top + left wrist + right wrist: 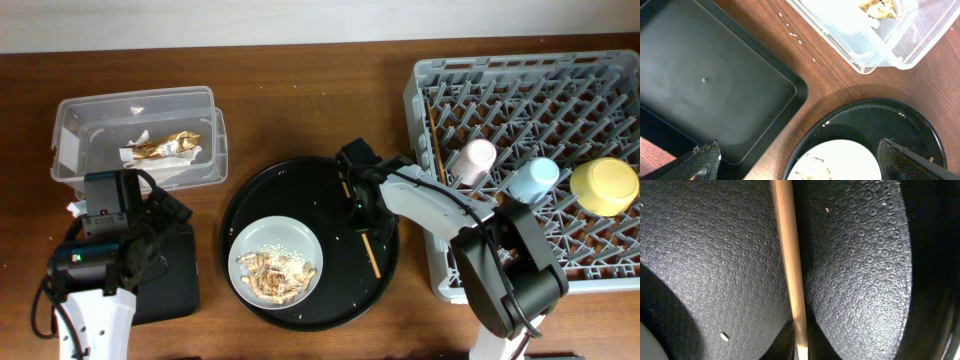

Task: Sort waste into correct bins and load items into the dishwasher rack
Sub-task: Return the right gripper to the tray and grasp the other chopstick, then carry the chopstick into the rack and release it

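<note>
My right gripper [358, 208] is low over the large round black tray [310, 180], shut on a thin wooden chopstick [370, 255]. The right wrist view shows the chopstick [790, 255] pinched between the jaws [801, 350]. A second chopstick [435, 140] lies in the grey dishwasher rack [520, 90], with the pink cup [475, 160], blue cup [532, 180] and yellow bowl [605, 185]. The grey plate [262, 237] holds food scraps [275, 275]. My left gripper [165, 215] is open and empty, between the shallow black tray [705, 85] and the plate [840, 155].
The clear tub [80, 125] at the back left holds the gold wrapper [165, 145] and white tissue [130, 155]. Rice grains lie scattered on the wooden table [800, 40] between the tub and the black tray. The rack's left wall stands close to my right arm.
</note>
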Robot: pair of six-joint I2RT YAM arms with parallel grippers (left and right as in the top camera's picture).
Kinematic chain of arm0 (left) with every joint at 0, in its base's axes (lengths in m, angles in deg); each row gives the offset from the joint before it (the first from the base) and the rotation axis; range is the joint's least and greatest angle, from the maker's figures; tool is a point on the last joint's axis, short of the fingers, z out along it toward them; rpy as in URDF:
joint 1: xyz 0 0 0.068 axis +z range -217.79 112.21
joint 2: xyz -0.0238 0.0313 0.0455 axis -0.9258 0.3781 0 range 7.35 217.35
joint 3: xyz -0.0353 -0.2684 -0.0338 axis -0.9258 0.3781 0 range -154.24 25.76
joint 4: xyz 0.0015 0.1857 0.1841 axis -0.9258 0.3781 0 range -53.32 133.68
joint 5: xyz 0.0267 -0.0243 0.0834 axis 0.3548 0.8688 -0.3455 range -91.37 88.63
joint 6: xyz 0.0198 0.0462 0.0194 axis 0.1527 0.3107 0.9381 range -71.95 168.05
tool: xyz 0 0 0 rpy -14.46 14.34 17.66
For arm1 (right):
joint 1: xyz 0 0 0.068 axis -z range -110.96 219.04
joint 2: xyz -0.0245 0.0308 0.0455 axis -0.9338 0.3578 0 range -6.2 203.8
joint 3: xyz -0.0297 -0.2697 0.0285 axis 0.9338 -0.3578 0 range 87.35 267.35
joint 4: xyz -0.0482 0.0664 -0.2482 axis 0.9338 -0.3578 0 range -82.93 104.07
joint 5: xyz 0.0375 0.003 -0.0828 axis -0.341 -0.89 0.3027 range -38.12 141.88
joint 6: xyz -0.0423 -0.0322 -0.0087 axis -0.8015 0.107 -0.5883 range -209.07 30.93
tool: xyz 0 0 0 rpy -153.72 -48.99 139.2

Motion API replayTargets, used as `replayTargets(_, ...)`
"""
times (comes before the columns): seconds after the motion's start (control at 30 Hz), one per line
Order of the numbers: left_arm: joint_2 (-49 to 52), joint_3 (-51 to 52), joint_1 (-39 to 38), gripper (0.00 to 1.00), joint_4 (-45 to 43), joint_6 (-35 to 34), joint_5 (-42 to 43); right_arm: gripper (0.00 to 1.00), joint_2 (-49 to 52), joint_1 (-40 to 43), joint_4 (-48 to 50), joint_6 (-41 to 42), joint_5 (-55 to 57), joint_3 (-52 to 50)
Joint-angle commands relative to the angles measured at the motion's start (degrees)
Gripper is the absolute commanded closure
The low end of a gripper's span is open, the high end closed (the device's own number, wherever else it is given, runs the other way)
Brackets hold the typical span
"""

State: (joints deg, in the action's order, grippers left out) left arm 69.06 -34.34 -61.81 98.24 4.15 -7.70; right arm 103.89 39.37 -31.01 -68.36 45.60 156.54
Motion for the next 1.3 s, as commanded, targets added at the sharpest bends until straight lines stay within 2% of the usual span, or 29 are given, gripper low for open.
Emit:
replayTargets(0.0,-0.3,0.0,0.3,0.01,0.1,0.7,-0.8,0.94,0.0,-0.4,-2.5,2.1,-0.8,0.3)
replayTargets(0.23,-0.3,0.0,0.3,0.01,0.1,0.7,-0.8,0.96,-0.2,0.1,-13.6,2.1,-1.0,10.9)
replayTargets(0.37,-0.3,0.0,0.3,0.0,0.1,0.7,-0.8,0.96,-0.2,2.0,-24.1,1.5,-0.5,22.8)
replayTargets(0.43,-0.3,0.0,0.3,0.0,0.1,0.7,-0.8,0.96,-0.2,4.2,-28.3,-0.5,-0.4,28.5)
replayTargets(0.6,-0.3,0.0,0.3,0.01,0.1,0.7,-0.8,0.96,-0.2,16.2,-35.5,-8.6,0.3,42.1)
replayTargets(0.83,-0.3,0.0,0.3,0.01,0.1,0.7,-0.8,0.96,-0.1,28.7,-34.3,-17.2,0.3,41.7)
replayTargets(0.97,-0.3,0.0,0.3,0.01,0.1,0.7,-0.8,0.96,0.0,30.2,-32.0,-18.5,0.3,40.2)
replayTargets(1.07,-0.3,0.0,0.3,0.01,0.1,0.7,-0.8,0.85,0.0,30.1,-28.3,-18.8,0.6,38.3)
replayTargets(1.23,-0.3,0.0,0.3,0.01,0.1,0.7,-0.8,0.84,0.1,30.1,-24.0,-18.8,0.6,34.2)
replayTargets(1.27,-0.3,0.0,0.3,0.01,0.1,0.7,-0.8,0.81,0.1,30.1,-23.8,-18.8,0.5,33.6)
